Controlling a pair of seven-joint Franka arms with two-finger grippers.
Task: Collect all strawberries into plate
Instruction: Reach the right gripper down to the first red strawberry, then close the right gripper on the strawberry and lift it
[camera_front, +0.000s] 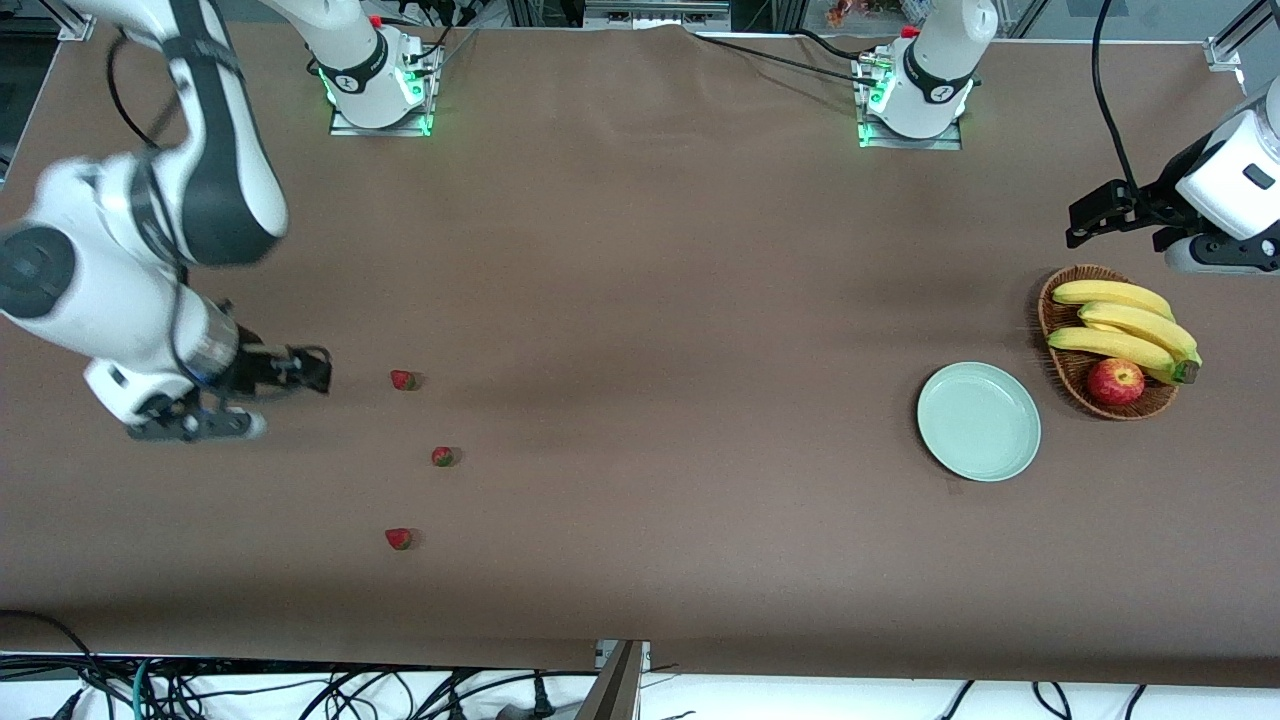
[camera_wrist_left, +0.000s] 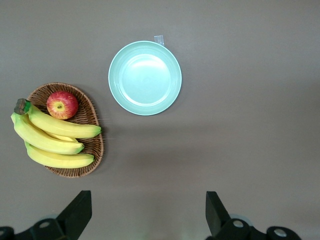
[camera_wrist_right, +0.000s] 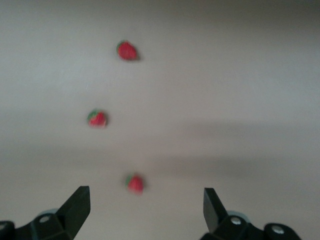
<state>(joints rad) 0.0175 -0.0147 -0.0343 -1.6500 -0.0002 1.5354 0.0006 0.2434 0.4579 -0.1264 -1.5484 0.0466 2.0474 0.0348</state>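
Three strawberries lie apart on the brown cloth toward the right arm's end: one (camera_front: 403, 380) farthest from the front camera, one (camera_front: 443, 457) in the middle, one (camera_front: 398, 539) nearest. My right gripper (camera_front: 314, 369) hangs open and empty over the cloth beside the farthest berry (camera_wrist_right: 135, 183), which shows just ahead of its fingertips (camera_wrist_right: 146, 194). The pale green plate (camera_front: 978, 421) sits empty toward the left arm's end. My left gripper (camera_front: 1078, 226) is open and empty, up over the cloth by the basket; in its wrist view the plate (camera_wrist_left: 145, 77) lies ahead of the gripper (camera_wrist_left: 148, 199).
A brown woven basket (camera_front: 1052, 300) with bananas (camera_front: 1125, 325) and a red apple (camera_front: 1115, 381) stands beside the plate, toward the left arm's end. Bare cloth stretches between the berries and the plate. The table's front edge has cables below it.
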